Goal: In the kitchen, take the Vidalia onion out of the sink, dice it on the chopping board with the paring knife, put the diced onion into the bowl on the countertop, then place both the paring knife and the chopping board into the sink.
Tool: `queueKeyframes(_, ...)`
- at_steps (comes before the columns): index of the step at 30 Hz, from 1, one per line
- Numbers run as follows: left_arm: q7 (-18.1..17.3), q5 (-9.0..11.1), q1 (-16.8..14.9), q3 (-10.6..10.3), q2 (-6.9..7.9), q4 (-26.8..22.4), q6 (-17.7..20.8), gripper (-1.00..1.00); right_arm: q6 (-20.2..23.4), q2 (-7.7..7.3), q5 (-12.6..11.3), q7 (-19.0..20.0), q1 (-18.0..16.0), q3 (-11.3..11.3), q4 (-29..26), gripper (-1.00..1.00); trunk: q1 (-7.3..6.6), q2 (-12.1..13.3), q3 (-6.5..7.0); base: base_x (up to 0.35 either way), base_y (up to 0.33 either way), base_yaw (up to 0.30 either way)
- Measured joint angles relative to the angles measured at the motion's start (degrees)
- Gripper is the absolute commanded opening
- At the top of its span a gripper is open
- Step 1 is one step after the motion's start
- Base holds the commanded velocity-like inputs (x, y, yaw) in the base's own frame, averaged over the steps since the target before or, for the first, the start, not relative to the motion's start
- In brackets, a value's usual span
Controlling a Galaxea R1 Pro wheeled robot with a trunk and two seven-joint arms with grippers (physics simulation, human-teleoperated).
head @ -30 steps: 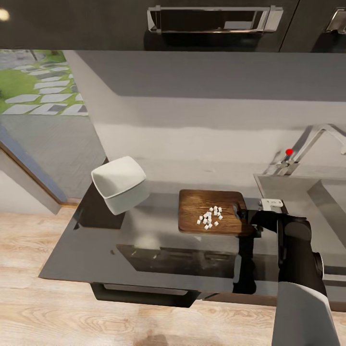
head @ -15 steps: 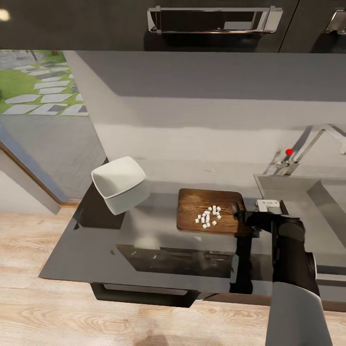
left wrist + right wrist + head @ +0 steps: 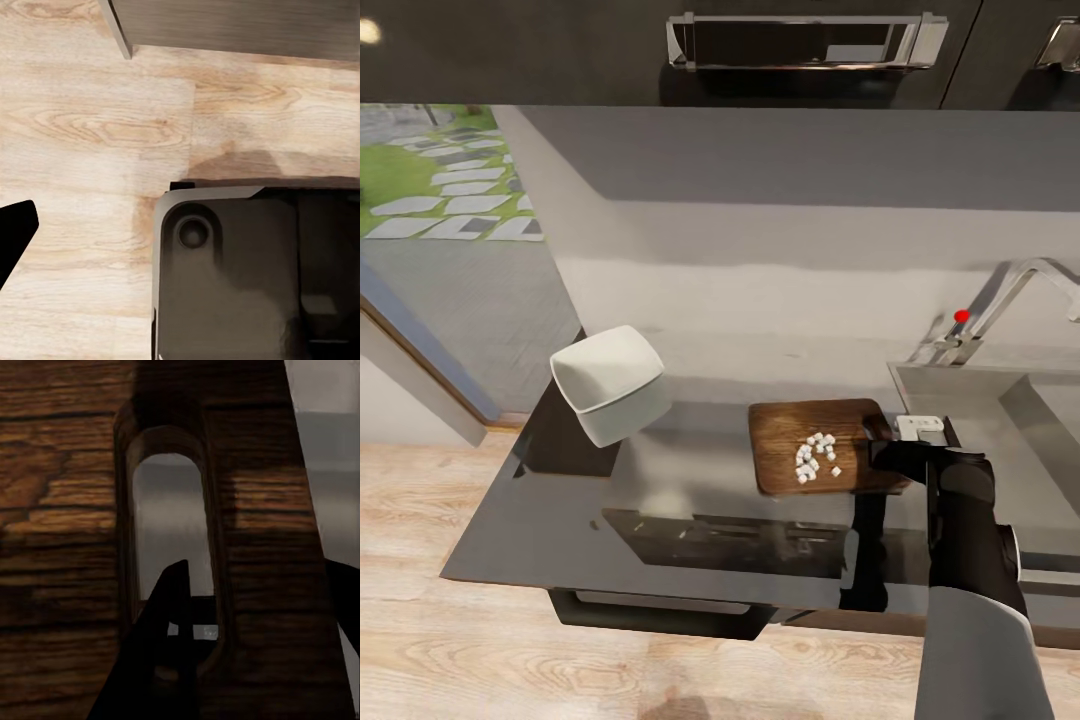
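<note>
Since half a second ago the chopping board [image 3: 815, 446] has swung toward the sink [image 3: 1000, 400] and turned a little, and the diced onion [image 3: 815, 458] has moved along with it.

At the left of the head view the bowl [image 3: 608, 384] stands upright on the countertop's left part, its hollow facing up; I cannot tell whether anything lies in it. To its right, well apart, the board carries the small white dice in a loose cluster near its right half.

At the board's right end the right gripper [image 3: 882, 452] is closed on the handle end. In the right wrist view one dark finger [image 3: 169, 652] crosses the handle hole [image 3: 171, 547] and the other lies past the board's edge, so the jaws stand narrow around the wood between.

The left gripper [image 3: 11, 236] shows one dark fingertip over wooden floor [image 3: 82, 127]; its opening I cannot tell.
</note>
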Motion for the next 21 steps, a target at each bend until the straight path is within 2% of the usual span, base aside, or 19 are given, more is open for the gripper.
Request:
queueKeyframes(2,0.0,0.0,0.0,0.0,0.01,0.0,0.0,1.00,0.0,0.04,0.0,-0.1,0.0,0.0,0.0,-1.00,0.00,0.0,0.01,0.000,0.000,0.000)
queueKeyframes(3,0.0,0.0,0.0,0.0,0.02,0.0,0.0,1.00,1.7,0.05,-1.2,0.1,0.0,0.0,-0.5,-1.00,0.01,0.0,0.03,0.000,0.000,0.000)
queueKeyframes(4,0.0,0.0,0.0,0.0,0.02,0.0,0.0,1.00,1.7,0.06,-1.4,0.1,0.0,0.0,-0.5,-1.00,0.01,0.0,0.07,0.000,0.000,0.000)
queueKeyframes(12,0.0,0.0,0.0,0.0,0.02,0.0,0.0,1.00,2.3,0.17,-0.9,0.0,0.0,-0.1,0.1,-1.00,0.01,0.0,0.71,0.000,0.000,0.000)
queueKeyframes(13,0.0,0.0,0.0,0.0,0.02,0.0,0.0,1.00,2.6,0.25,-1.9,0.1,0.0,0.0,0.0,-1.00,0.01,0.0,0.80,0.000,0.000,0.000)
queueKeyframes(15,0.0,0.0,0.0,0.0,0.02,0.0,0.0,1.00,2.3,0.28,-1.0,0.1,0.0,-0.1,0.0,-1.00,0.01,0.0,0.98,0.000,0.000,0.000)
queueKeyframes(21,0.0,0.0,0.0,0.0,0.02,0.0,0.0,1.00,2.5,0.33,-1.2,0.1,0.0,-0.1,-0.1,-1.00,0.01,0.0,1.52,0.000,0.000,0.000)
